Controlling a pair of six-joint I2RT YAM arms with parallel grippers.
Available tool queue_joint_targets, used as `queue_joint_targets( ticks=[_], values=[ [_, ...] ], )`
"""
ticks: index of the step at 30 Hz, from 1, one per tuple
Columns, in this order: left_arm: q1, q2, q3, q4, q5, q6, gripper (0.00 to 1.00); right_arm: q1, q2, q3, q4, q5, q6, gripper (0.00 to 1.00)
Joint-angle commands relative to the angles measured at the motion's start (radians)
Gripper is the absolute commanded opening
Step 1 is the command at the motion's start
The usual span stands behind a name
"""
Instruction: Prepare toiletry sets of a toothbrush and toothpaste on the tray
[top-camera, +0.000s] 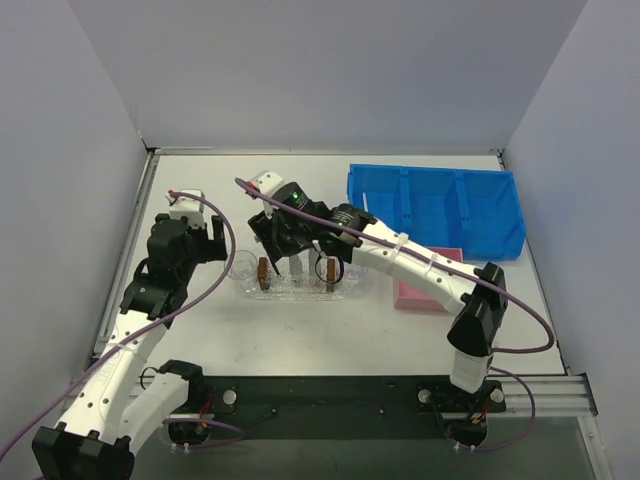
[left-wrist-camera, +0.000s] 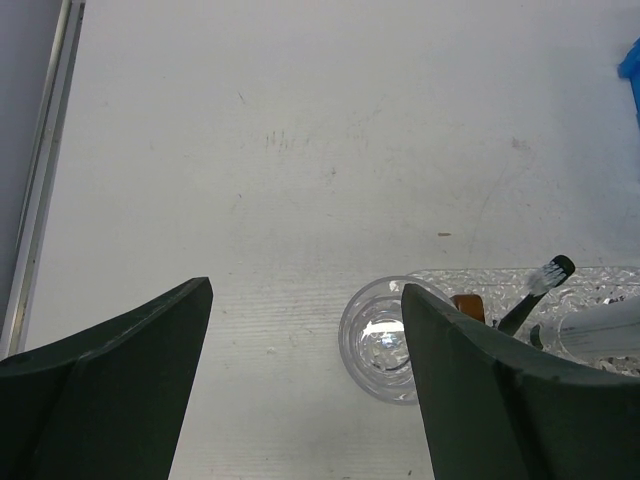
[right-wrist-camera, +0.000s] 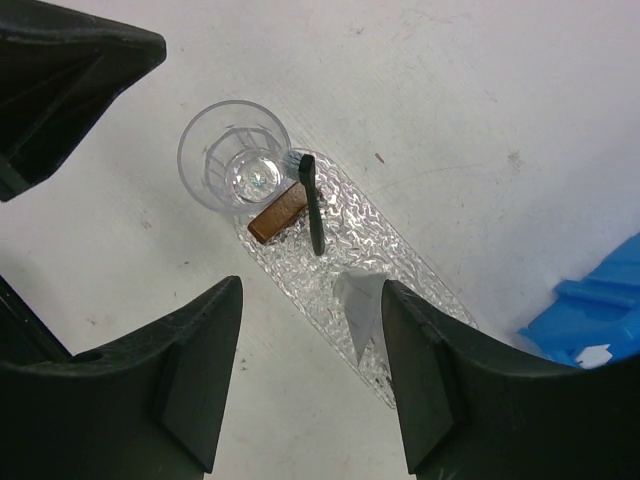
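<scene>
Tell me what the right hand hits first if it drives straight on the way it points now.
Most likely the toothpaste lying on the tray: it sits between the fingers of the open right hand. Depth is hard to judge from the wrist view.

Table (top-camera: 330, 335): flat white top, faintly scuffed, filling the middle of the overhead view; a metal rail (top-camera: 128, 255) runs along its left edge.

Lying directly on it:
- Tray (top-camera: 300, 291): clear, textured plastic, long oval, at centre frame, with its long side running left to right.
- Cup (top-camera: 241, 265): clear, round, upright, at the tray's left end; whether it touches the tray cannot be told.
- Blue bin (top-camera: 435, 205): three compartments in a row, upper right of the frame, only a little apart from the tray.
- Pink box (top-camera: 412, 295): rectangular, right of the tray and below the bin, partly hidden by an arm.
</scene>
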Motion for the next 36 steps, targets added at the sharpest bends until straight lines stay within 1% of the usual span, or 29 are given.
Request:
queue_joint_targets(
  ticks=[1,4,7,8,10,11,12,14,15,18,20,23,26,28,31,36],
  values=[
    [0.003,-0.033,0.027,0.044,-0.041,0.005,0.87,-0.01,-0.146,-0.054,0.027,0.026,0.022,0.53],
    [0.003,-0.042,0.012,0.061,-0.046,0.011,0.87,-0.059,-0.221,-0.112,0.013,0.022,0.04,0.52],
    [0.003,-0.038,0.006,0.071,-0.047,0.016,0.87,-0.16,-0.286,-0.169,-0.006,-0.008,0.083,0.5],
    [0.006,-0.036,0.004,0.069,-0.049,0.017,0.87,-0.224,-0.3,-0.189,-0.007,-0.014,0.095,0.49],
    [0.006,-0.032,0.001,0.075,-0.049,0.019,0.87,-0.287,-0.327,-0.235,-0.005,-0.011,0.097,0.47],
    [0.006,-0.026,-0.002,0.075,-0.049,0.02,0.87,-0.315,-0.326,-0.244,-0.006,-0.018,0.095,0.47],
    [0.008,-0.021,0.0,0.075,-0.049,0.023,0.87,-0.376,-0.323,-0.256,-0.008,-0.024,0.094,0.45],
    [0.008,-0.015,-0.003,0.08,-0.049,0.024,0.87,-0.433,-0.296,-0.261,-0.008,-0.064,0.092,0.42],
    [0.009,-0.006,-0.003,0.083,-0.047,0.024,0.87,-0.482,-0.28,-0.258,-0.007,-0.074,0.085,0.4],
    [0.009,0.01,-0.005,0.081,-0.041,0.027,0.87,-0.536,-0.193,-0.223,-0.017,-0.092,0.042,0.34],
    [0.009,0.016,-0.005,0.084,-0.03,0.03,0.87,-0.571,-0.105,-0.171,-0.028,-0.094,0.022,0.33],
    [0.009,0.026,-0.009,0.089,-0.026,0.036,0.87,-0.596,0.005,-0.103,-0.042,-0.095,-0.016,0.31],
    [0.012,0.036,-0.011,0.094,-0.03,0.036,0.87,-0.609,0.105,-0.047,-0.046,-0.09,-0.017,0.3],
    [0.011,0.045,-0.009,0.092,-0.033,0.037,0.87,-0.616,0.166,-0.03,-0.048,-0.098,-0.007,0.27],
    [0.012,0.056,-0.009,0.089,-0.038,0.04,0.87,-0.622,0.235,-0.003,-0.048,-0.1,-0.001,0.25],
    [0.012,0.053,-0.013,0.097,-0.044,0.045,0.87,-0.633,0.301,0.015,-0.046,-0.061,-0.018,0.23]
  ],
)
